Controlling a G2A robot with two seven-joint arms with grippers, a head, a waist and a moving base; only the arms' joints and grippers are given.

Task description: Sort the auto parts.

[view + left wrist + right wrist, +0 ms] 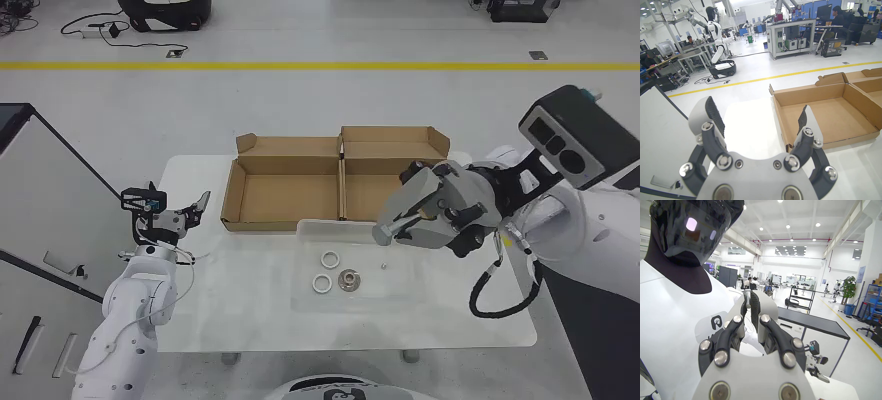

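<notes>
The right gripper point(750, 300), raised above the table point(240, 300), has its fingers clamped on a threaded bolt point(747, 298). The left gripper point(761, 113) hangs near a cardboard box point(810, 96), fingers apart. Two white rings point(328, 259) and a metal fitting point(349, 279) lie on the table.

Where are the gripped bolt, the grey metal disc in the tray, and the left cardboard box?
bolt point(747, 299): right wrist view, threaded shank.
grey metal disc point(349, 279): top view, its centre.
left cardboard box point(283, 198): top view, bare floor.
</notes>
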